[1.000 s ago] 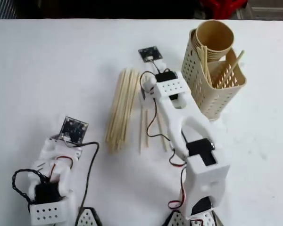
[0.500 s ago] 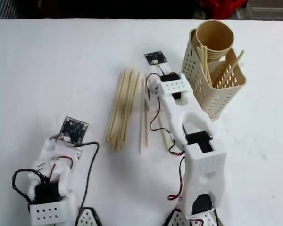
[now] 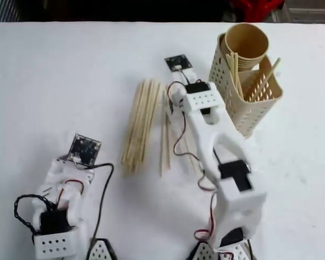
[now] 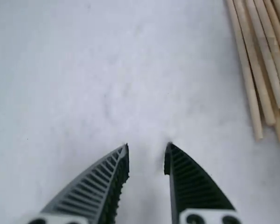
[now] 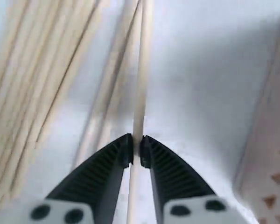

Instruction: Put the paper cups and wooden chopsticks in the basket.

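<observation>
Right wrist view shows the right gripper clamped on one chopstick beside the pile, at nine o'clock from the basket; this is the pick-up step, I judge, and next it needs a lift toward three o'clock into the basket.

The basket stands far right on the table, with paper cups and chopsticks in it. Left of it lies a chopstick bundle. The right gripper sits between them, clamped around 1 chopstick.
</observation>
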### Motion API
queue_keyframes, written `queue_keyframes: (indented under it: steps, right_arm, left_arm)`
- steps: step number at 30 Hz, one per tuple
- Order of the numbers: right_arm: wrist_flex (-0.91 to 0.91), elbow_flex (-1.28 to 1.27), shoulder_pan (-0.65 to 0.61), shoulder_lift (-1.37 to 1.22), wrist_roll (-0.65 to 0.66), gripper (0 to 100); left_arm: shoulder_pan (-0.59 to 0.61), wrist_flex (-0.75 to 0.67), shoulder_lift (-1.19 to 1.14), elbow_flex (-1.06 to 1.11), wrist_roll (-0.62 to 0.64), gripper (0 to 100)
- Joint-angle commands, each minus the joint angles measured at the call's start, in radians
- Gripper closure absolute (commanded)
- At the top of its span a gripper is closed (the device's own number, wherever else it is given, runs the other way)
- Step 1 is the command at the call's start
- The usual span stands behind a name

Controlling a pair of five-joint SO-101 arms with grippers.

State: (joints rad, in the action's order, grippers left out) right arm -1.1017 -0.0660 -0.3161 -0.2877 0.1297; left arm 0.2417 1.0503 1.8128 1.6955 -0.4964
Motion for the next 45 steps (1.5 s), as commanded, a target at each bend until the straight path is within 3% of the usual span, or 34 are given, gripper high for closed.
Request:
queue_keyframes:
  steps: [1, 9, 12, 17, 25, 32, 38, 45]
  right_arm:
    - [-0.004, -0.084, -0.018, 0.245, 0.002, 98.1]
    - [-0.013, -0.302, -0.028, 0.803, 0.011, 98.1]
    - [-0.042, -0.304, 0.025, 0.972, 0.014, 98.1]
    - [-0.048, -0.232, 0.136, 1.153, 0.124, 98.1]
    - [-0.016, -0.058, 0.173, 1.132, 0.123, 98.1]
    - [0.312, 0.018, 0.222, 1.009, 0.109, 98.1]
    - [0.547, -0.097, 0.320, 0.905, 0.066, 98.1]
    - [0.670, -0.361, 0.337, 0.883, 0.069, 98.1]
  left_arm:
    - [-0.008, 0.006, 0.008, -0.003, -0.008, 85]
    - [-0.008, 0.006, 0.008, -0.003, -0.008, 85]
    - [-0.008, 0.006, 0.008, -0.003, -0.008, 85]
    - [-0.008, 0.006, 0.008, -0.003, -0.008, 85]
    - [-0.010, 0.006, 0.008, -0.003, -0.008, 85]
    - [-0.010, 0.006, 0.008, -0.003, -0.008, 85]
    - [-0.010, 0.006, 0.008, -0.003, -0.008, 85]
    - [-0.010, 0.006, 0.008, -0.003, -0.008, 85]
